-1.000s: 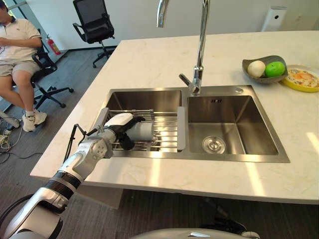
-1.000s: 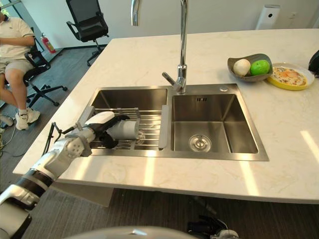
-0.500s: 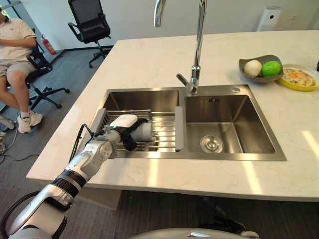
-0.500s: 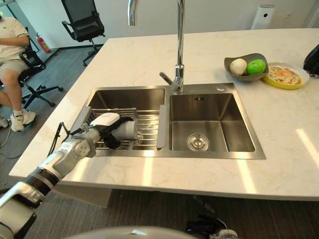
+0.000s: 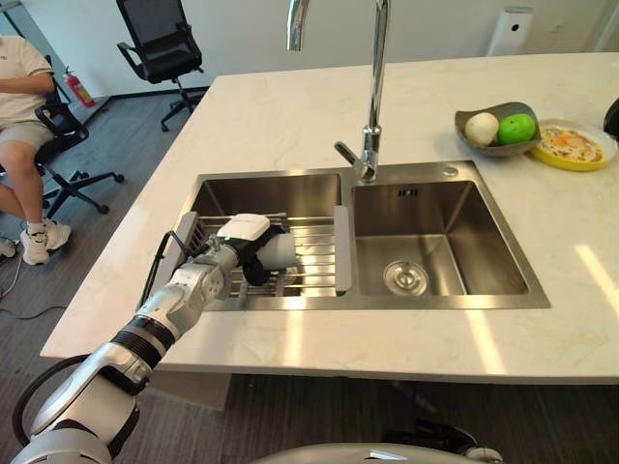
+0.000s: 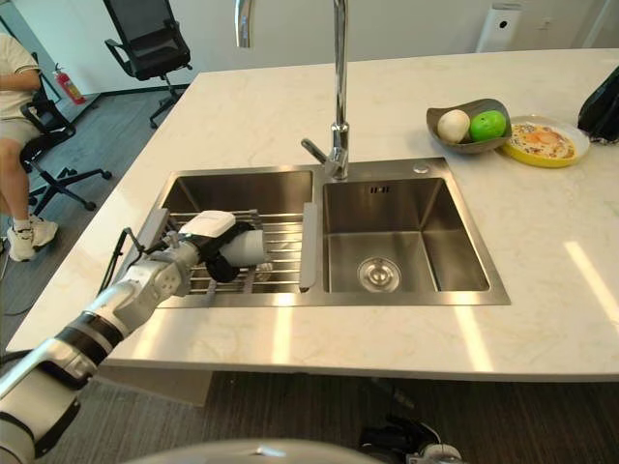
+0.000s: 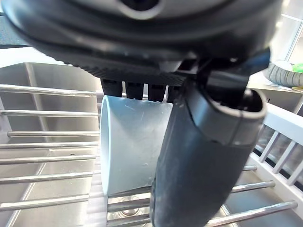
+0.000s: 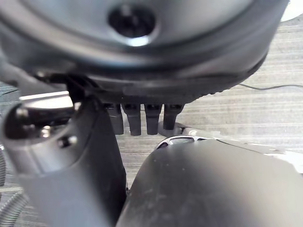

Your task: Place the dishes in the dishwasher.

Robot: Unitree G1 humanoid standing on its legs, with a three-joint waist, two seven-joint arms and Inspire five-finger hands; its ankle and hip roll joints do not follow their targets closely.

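**Cup in my grip, lying on the sink rack**

My left hand [image 5: 242, 246] is wrapped round a pale cup [image 7: 130, 142], which lies on its side on the wire rack [image 5: 314, 253] across the left basin of the sink [image 5: 464, 295]. My fingers [image 7: 135, 89] reach over the far side of it and my thumb [image 7: 199, 161] presses the near side, so it is pinched between them.

The risk from here, as I judge it: the wall is smooth and tapered, so if I lift with a loose squeeze it could slide out and drop onto the bars or into the basin under my palm. The rim could also catch on a bar as I raise it.

My thumb covers much of the cup, so I cannot tell whether it has a handle. Beyond my fingertips stands the tap [image 5: 372, 87]; far off on the counter sits a bowl of fruit [image 5: 498, 129].

My right hand [image 8: 71, 156] hangs over floor; its fingers are open.
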